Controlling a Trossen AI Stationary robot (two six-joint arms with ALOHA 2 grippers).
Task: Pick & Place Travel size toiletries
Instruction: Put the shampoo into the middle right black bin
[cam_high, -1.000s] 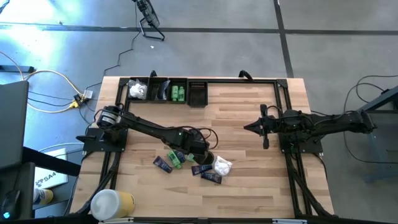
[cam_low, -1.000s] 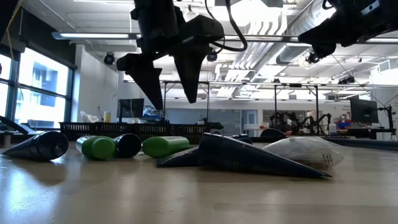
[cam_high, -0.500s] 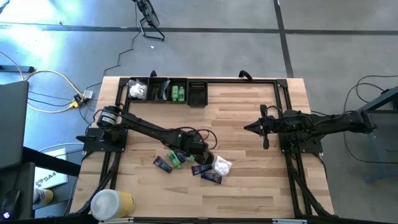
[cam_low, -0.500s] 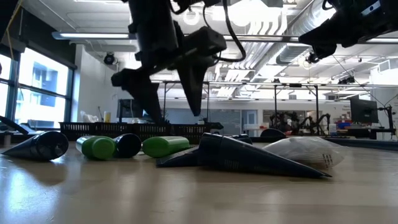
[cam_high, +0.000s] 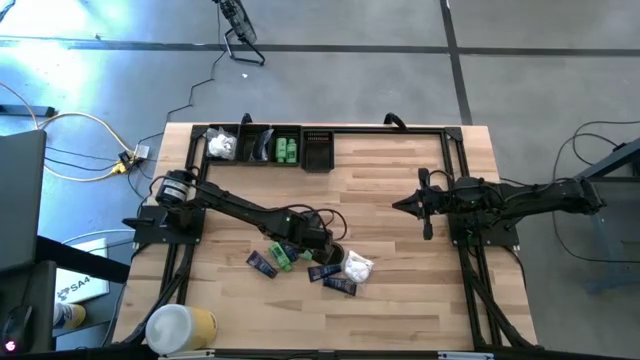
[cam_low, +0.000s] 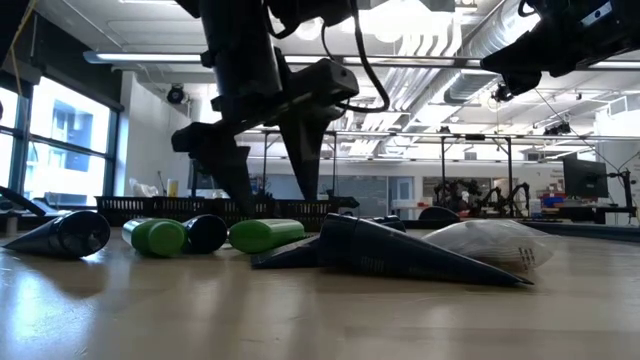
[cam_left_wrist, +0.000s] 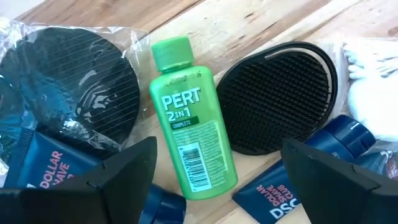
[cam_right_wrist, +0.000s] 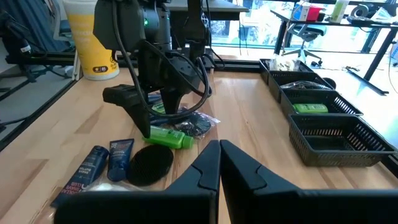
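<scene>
We see the bench (cam_high: 400, 250) with a small heap of toiletries near its front middle. Our left gripper (cam_low: 268, 175) hangs wide open right over the heap, with one finger on each side of a green bottle (cam_left_wrist: 189, 124). It holds nothing yet. Our right gripper (cam_high: 398, 205) waits off to the right, well apart, with its fingers pressed shut and empty.

What could go wrong? The things lie very close together. A black brush disc (cam_left_wrist: 280, 99) touches the green bottle on one side, and a wrapped black disc (cam_left_wrist: 68, 87) sits just beside it on the other. Blue tubes (cam_left_wrist: 50, 171) crowd the bottle's bottom end. If we go down a little crooked, a finger may land on a disc or a tube and push the heap around. We might also pinch the crinkly wrap with the bottle. The bottle is round and smooth, so it may roll or slip out.

Some things are hard to see. The white packet (cam_high: 358, 266) is cut off in the left wrist view. The fingers hide parts of the tubes. From above, the arm covers part of the heap. We cannot count what lies in the black trays (cam_high: 270, 146) at the back.
</scene>
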